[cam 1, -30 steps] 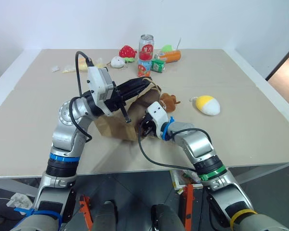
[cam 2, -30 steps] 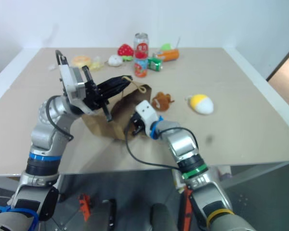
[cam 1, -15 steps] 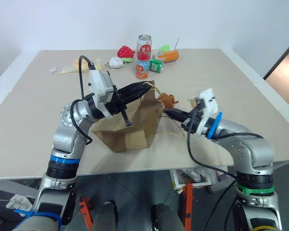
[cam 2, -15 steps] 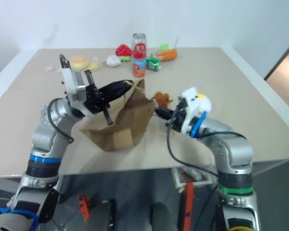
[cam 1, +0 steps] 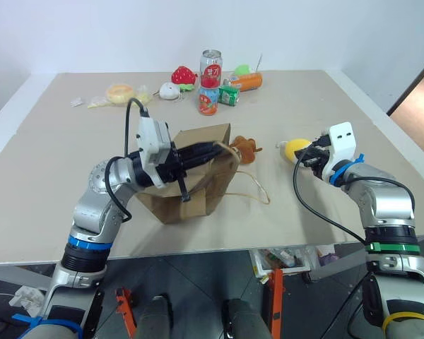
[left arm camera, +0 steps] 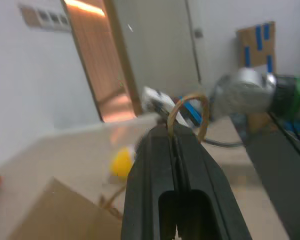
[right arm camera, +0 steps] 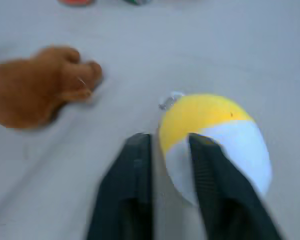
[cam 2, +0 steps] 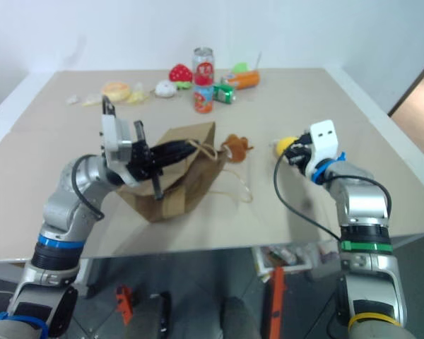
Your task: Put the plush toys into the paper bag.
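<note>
The brown paper bag [cam 1: 191,185] rests on the table with its mouth facing right. My left gripper [left arm camera: 172,132] is shut on one tan cord handle [left arm camera: 186,106] and holds it up at the bag's top edge. The other handle [cam 1: 257,188] lies loose on the table. A brown furry plush [cam 1: 246,150] sits just right of the bag's mouth. Further right lies the yellow and white egg plush [right arm camera: 215,135]. My right gripper [right arm camera: 170,141] is open, and its fingers [right arm camera: 138,165] reach the egg's near side without closing on it.
At the table's far edge stand a red can [cam 1: 212,70], a strawberry toy [cam 1: 186,75], a small white round toy [cam 1: 171,90], a green can [cam 1: 231,95], an orange item [cam 1: 249,82] and a yellowish packet [cam 1: 116,92]. The table's right edge [cam 1: 403,159] is close to my right arm.
My right arm has swung right, away from the bag and over to the egg plush, and its fingers have opened. The left gripper sank a little with the handle, and the bag now stands wider.
</note>
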Robot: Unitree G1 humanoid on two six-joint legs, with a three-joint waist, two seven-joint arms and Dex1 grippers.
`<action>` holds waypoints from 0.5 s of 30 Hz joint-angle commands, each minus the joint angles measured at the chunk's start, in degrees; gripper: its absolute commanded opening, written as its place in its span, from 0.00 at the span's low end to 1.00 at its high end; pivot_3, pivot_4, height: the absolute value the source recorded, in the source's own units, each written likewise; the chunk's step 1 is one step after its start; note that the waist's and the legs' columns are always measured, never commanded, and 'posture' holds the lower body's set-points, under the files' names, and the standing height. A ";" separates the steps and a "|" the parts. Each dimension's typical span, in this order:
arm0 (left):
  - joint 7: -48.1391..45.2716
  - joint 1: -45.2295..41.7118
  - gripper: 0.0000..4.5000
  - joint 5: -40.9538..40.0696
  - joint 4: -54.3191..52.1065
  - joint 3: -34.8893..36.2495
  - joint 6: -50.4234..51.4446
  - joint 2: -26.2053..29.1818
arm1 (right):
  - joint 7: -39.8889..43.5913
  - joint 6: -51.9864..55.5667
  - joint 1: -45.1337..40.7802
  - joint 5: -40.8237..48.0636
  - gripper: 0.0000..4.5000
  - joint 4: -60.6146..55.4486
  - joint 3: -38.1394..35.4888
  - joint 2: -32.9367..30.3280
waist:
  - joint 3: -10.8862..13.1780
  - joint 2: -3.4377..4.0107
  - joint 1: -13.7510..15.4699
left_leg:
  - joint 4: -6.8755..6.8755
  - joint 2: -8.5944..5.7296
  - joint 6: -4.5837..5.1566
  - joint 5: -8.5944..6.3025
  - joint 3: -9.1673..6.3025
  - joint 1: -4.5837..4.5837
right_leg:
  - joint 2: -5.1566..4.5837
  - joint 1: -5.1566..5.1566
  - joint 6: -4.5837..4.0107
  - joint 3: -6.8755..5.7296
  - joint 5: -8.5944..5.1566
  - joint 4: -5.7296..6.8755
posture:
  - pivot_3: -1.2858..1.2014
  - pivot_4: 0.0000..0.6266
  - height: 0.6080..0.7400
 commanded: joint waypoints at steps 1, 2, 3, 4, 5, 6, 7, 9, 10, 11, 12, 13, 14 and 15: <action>-1.06 0.70 0.00 0.27 -0.79 -1.94 6.48 3.66 | -0.37 -5.38 -3.90 -2.05 0.61 1.79 0.87 0.29 | 0.01 0.01 0.03 | 0.00 0.00 0.00 0.00 0.00 0.00 | 0.00 0.00 0.00 0.00 0.00 0.00 | 0.52 0.24 1.00; -1.55 0.85 0.00 0.33 -0.61 -1.90 6.27 4.00 | -0.27 -6.15 -4.12 -2.09 0.73 2.07 0.87 0.27 | 0.01 0.02 0.01 | 0.01 0.00 0.00 0.00 0.00 -0.01 | 0.00 0.00 0.00 0.00 0.00 0.00 | 0.52 0.24 1.00; -1.75 0.93 0.00 0.02 -0.67 -1.80 6.66 4.32 | -0.41 -7.03 -4.31 -2.55 0.77 2.17 1.08 0.08 | 0.01 0.02 0.02 | 0.02 0.00 0.00 0.00 0.00 -0.01 | 0.00 0.00 0.00 0.02 0.00 0.00 | 0.52 0.24 1.00; -1.84 0.99 0.00 -0.27 -0.82 -1.70 6.88 4.49 | -0.67 -7.59 -4.46 -2.92 0.82 2.18 1.14 -0.07 | 0.01 0.02 0.02 | 0.02 0.00 0.00 0.00 0.01 -0.01 | 0.00 0.00 0.00 0.02 0.01 0.00 | 0.52 0.24 1.00; -1.95 0.93 0.00 -0.89 -1.10 -1.47 7.41 4.57 | -1.26 -7.92 -4.88 -3.07 0.91 2.41 0.77 -0.08 | 0.02 0.03 0.02 | 0.03 0.00 0.00 0.00 0.00 0.00 | 0.00 0.02 0.00 0.02 0.01 0.00 | 0.52 0.24 1.00; -2.02 0.73 0.00 -1.86 -1.35 -1.11 8.20 4.52 | -1.88 -8.50 -5.40 -3.40 0.99 2.78 0.49 -0.22 | 0.02 0.03 0.02 | 0.03 0.00 0.00 0.00 0.01 0.00 | 0.00 0.01 0.00 0.02 0.01 0.00 | 0.52 0.24 1.00; -2.07 0.57 0.00 -2.56 -1.60 -0.81 8.72 4.39 | -2.31 -9.00 -5.80 -3.72 0.99 3.20 0.28 -0.39 | 0.02 0.03 0.03 | 0.03 0.00 0.00 0.00 0.01 0.00 | 0.00 0.01 0.00 0.02 0.01 0.00 | 0.52 0.24 1.00; -1.89 0.00 0.00 -3.82 -1.90 -0.17 9.32 3.71 | -2.07 -10.31 -6.49 -4.26 0.99 3.96 0.24 -0.93 | 0.02 0.03 0.03 | 0.03 0.00 0.00 0.00 0.01 -0.01 | -0.01 0.01 0.00 0.02 0.01 0.00 | 0.52 0.24 1.00; -1.64 -0.43 0.00 -4.22 -1.82 0.17 9.36 3.32 | -2.20 -10.84 -6.62 -5.09 0.99 4.21 0.72 -1.37 | 0.02 0.03 0.03 | 0.03 0.00 0.00 0.00 0.01 -0.01 | -0.01 0.01 0.00 0.02 0.01 0.00 | 0.52 0.24 1.00; -1.38 -0.81 0.00 -4.62 -1.72 0.45 9.48 3.05 | -2.45 -11.40 -6.67 -5.85 0.99 4.39 1.15 -1.71 | 0.02 0.03 0.03 | 0.02 0.00 0.00 0.00 0.01 -0.01 | -0.01 0.00 0.00 0.02 0.01 0.00 | 0.52 0.24 1.00; -0.85 -1.59 0.00 -5.51 -1.48 1.11 9.92 2.64 | -2.87 -11.83 -6.54 -7.05 0.99 4.66 2.02 -2.08 | 0.02 0.03 0.03 | 0.02 0.00 0.00 0.00 0.01 -0.01 | -0.01 0.00 0.00 0.02 0.00 0.00 | 0.52 0.24 1.00; -0.33 -2.42 0.00 -6.57 -1.33 1.85 10.49 2.23 | -3.16 -12.20 -6.31 -8.10 0.99 5.07 2.72 -2.29 | 0.02 0.03 0.03 | 0.02 0.00 0.00 0.00 0.01 -0.01 | -0.01 -0.01 0.00 0.02 0.01 0.00 | 0.52 0.24 1.00; 0.06 -3.17 0.00 -7.50 -1.15 2.50 11.05 1.90 | -3.73 -12.62 -6.14 -9.09 0.99 5.67 3.23 -2.35 | 0.02 0.03 0.05 | 0.02 0.00 0.00 0.00 0.01 -0.01 | -0.01 -0.01 0.00 0.02 0.01 0.00 | 0.52 0.24 1.00; 0.25 -3.95 0.00 -8.42 -0.84 3.12 11.67 1.66 | -4.07 -12.60 -5.95 -9.78 0.99 6.44 3.66 -2.17 | 0.02 0.03 0.05 | 0.02 0.00 0.00 0.00 0.01 -0.02 | -0.01 -0.01 0.00 0.02 0.00 0.00 | 0.52 0.24 1.00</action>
